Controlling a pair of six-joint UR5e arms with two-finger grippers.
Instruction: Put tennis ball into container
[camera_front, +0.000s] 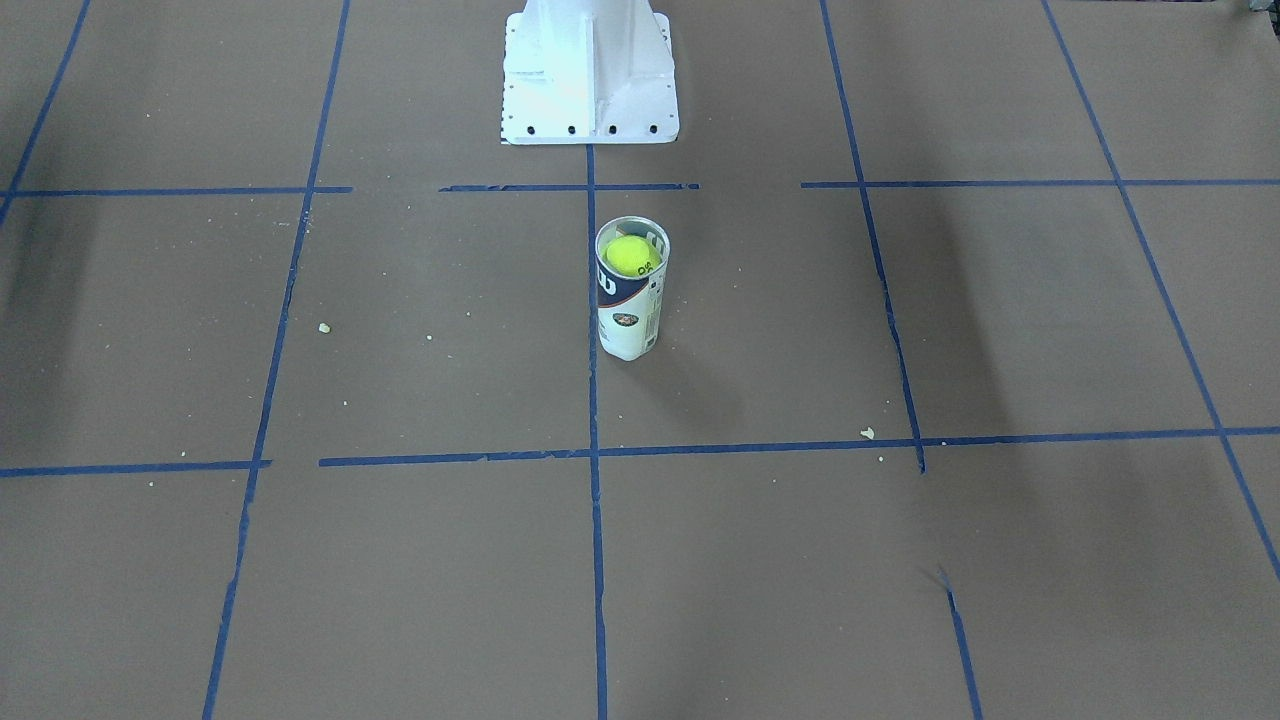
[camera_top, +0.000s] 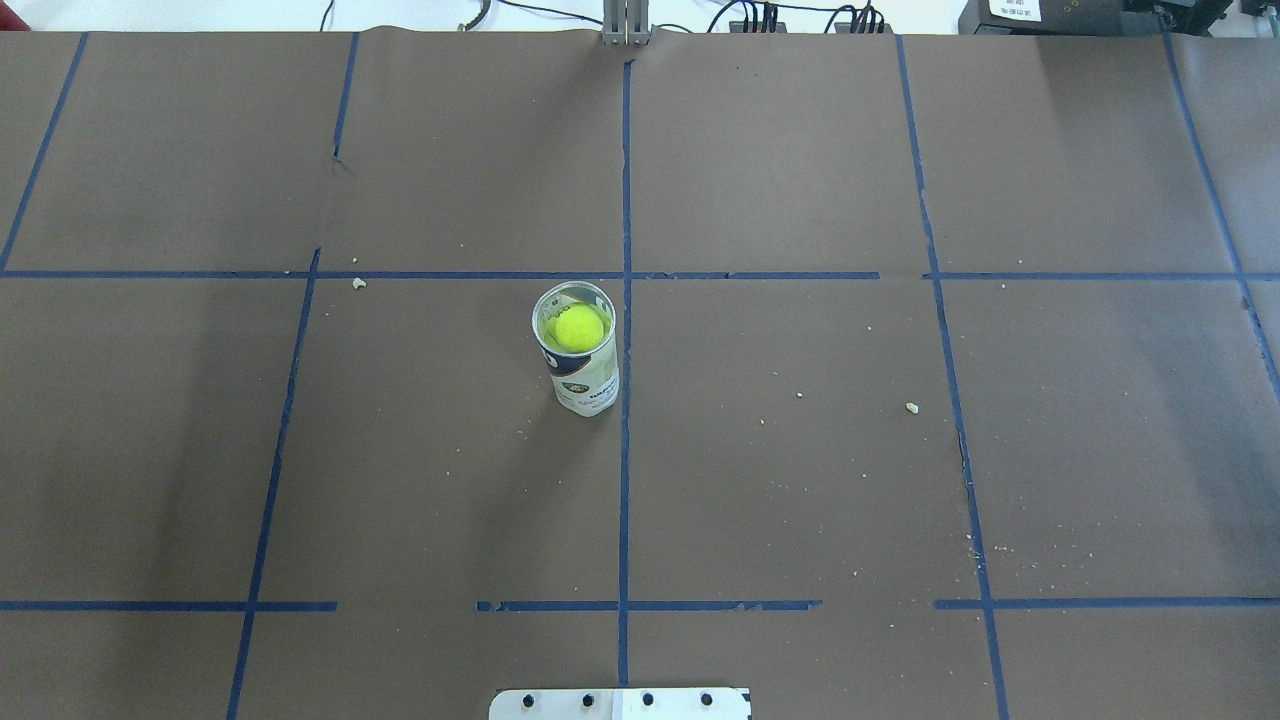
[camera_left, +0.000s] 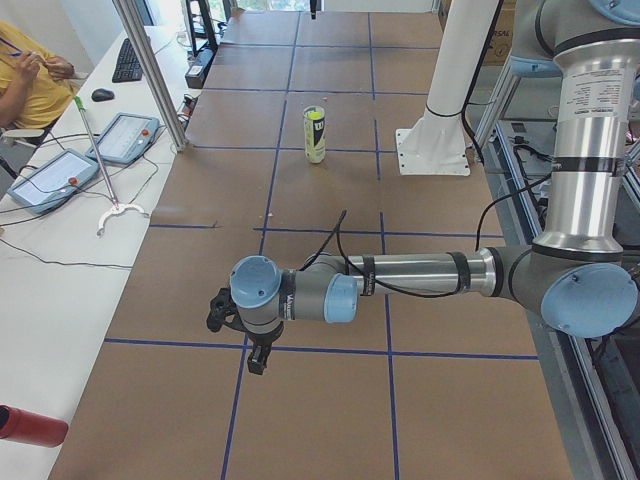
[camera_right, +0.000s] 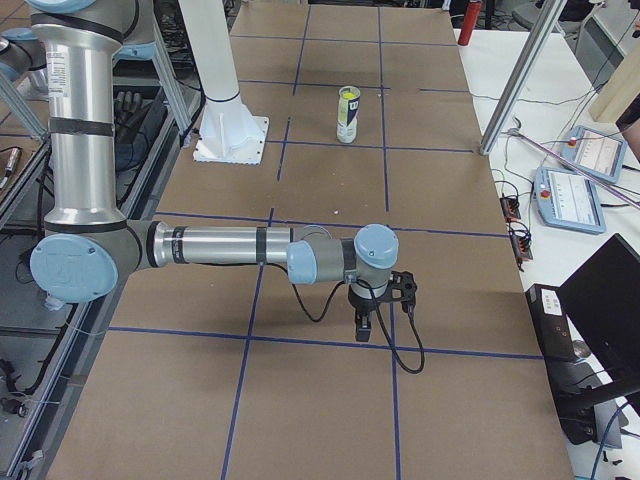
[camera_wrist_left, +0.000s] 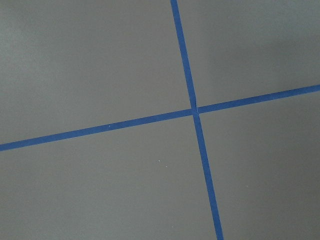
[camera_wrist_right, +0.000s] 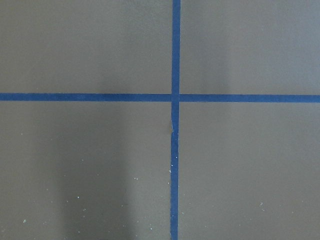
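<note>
The tennis ball (camera_front: 632, 255) (camera_top: 577, 327) sits inside the container (camera_front: 628, 325) (camera_top: 588, 385), near its open top. The container is an upright clear tube with a white and navy label, standing by the centre tape line. In the side views the container (camera_left: 315, 135) (camera_right: 348, 118) is small and far from both arms. My left gripper (camera_left: 240, 342) hangs high over the table's left end. Far from the tube too, my right gripper (camera_right: 376, 312) hangs over the right end. Both grippers are open. The wrist views show only brown paper and blue tape.
The white pedestal (camera_front: 590, 70) (camera_left: 440, 100) stands behind the tube on the robot's side. Crumbs (camera_top: 911, 407) dot the paper. A side bench holds tablets (camera_left: 60, 175), a keyboard and a red cylinder (camera_left: 30, 425); a person (camera_left: 25, 75) sits there. A metal post (camera_left: 150, 70) rises at the table's edge.
</note>
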